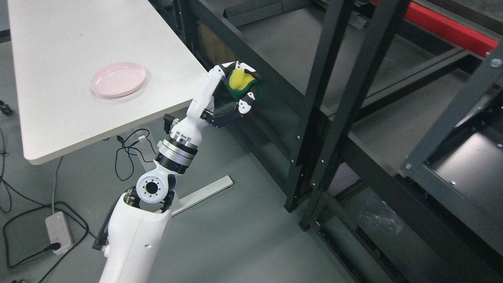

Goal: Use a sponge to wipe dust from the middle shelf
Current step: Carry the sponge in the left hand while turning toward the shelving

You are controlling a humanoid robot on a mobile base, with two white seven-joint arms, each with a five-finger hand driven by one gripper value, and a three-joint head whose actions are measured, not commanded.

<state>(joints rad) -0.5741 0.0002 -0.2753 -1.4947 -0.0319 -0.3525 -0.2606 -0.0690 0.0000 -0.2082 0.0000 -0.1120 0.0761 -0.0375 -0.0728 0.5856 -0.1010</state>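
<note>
One arm works in the head view: the left hand (232,94) is raised between the table (59,47) and the dark metal rack (338,98), its fingers (247,103) curled tightly around a yellow-and-green sponge (237,84). The sponge sits squeezed in the palm, its yellow face turned up and its green side bulging toward the rack. It hangs in the air just beside the rack's near rail, not yet touching any surface. The right arm does not show.

On the table, well apart from the hand, a pink plate (118,79) lies flat and bare. Below the table's edge, black cables (129,151) trail down to a power strip (58,232) on the floor. The grey shelf (290,43) shows beyond the rail, framed by two slanting uprights (314,129).

Judged from this moment, the wiping has not begun; the sponge has yet to reach the shelf. The risks lie in the approach. The hand must pass over the rail, and a low path could knock the knuckles or wrist against the metal. The uprights stand close on the right, so a wide sweep could strike them. Because the sponge is crushed into the palm, little of it may meet the shelf, and fingers rather than sponge might drag there. A loosened grip would drop it to the floor.
</note>
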